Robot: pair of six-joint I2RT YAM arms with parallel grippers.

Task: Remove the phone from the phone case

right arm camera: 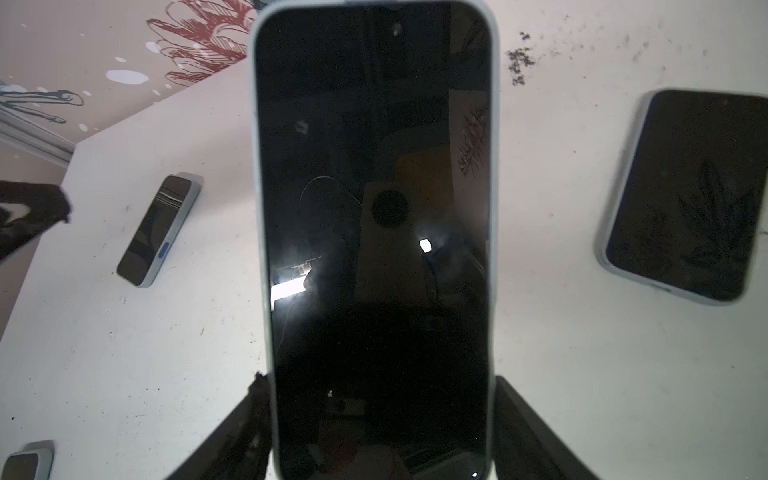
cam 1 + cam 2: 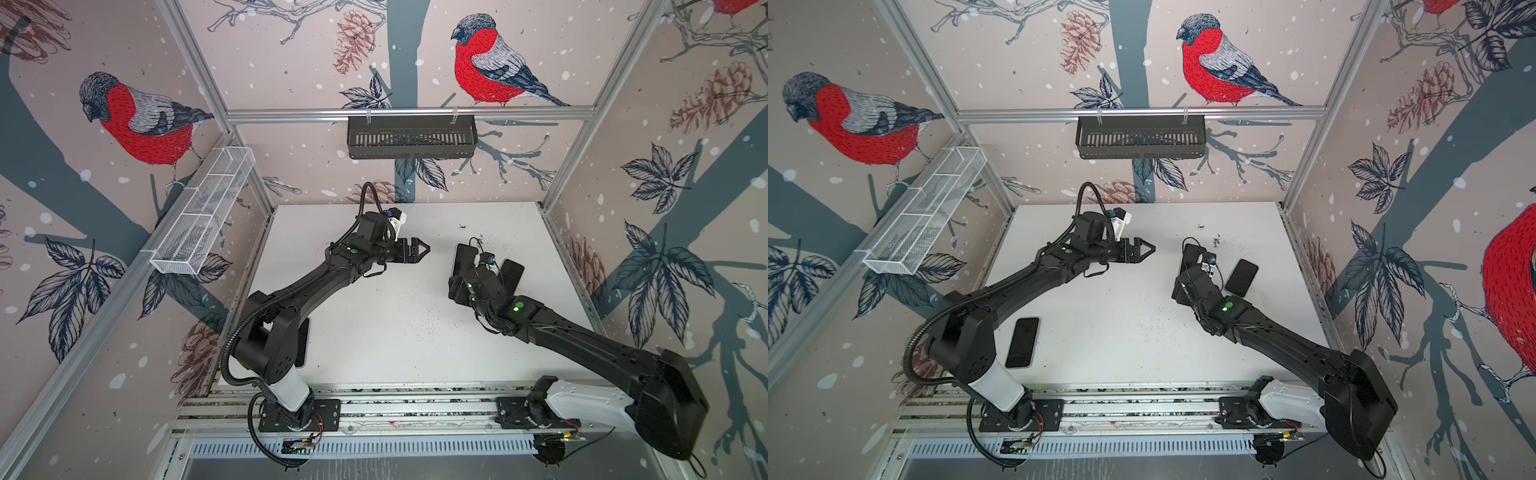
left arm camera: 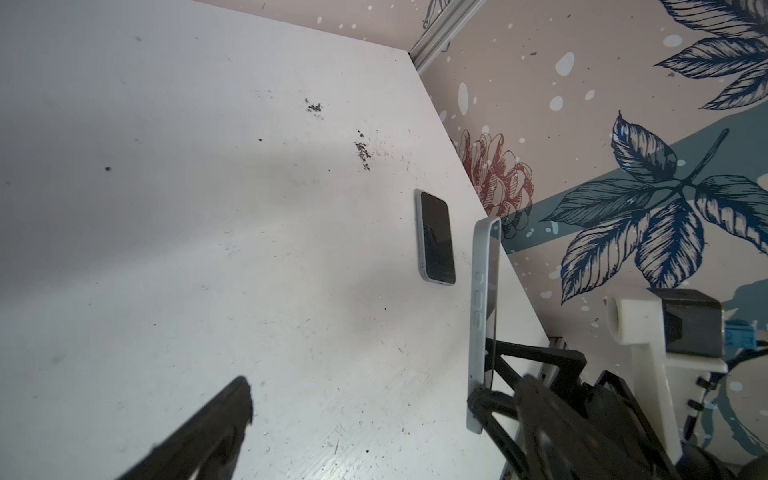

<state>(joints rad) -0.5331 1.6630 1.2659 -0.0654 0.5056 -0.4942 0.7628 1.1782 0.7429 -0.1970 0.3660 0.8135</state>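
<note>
Right wrist cam: your right gripper (image 1: 380, 399) is clamped on the long sides of the phone case (image 3: 478, 299) near one end, w/ the phone (image 1: 374, 187) seated inside, screen twd the cam. In both top views it's held over the right-rear part of the desk (image 2: 374, 332). Your left gripper (image 2: 419, 249) hangs mid-rear, jaws spread, nothing in them. Second handset (image 2: 1241, 277) lies flat nr the right edge, third handset (image 2: 1022, 343) nr the front-left corner.

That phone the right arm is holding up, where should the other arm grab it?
Probably the free far end of the cased phone, pinching its screen and back faces. The right gripper clamps the near end across its long edges, and the open left gripper would come from the long edge facing it.
</note>
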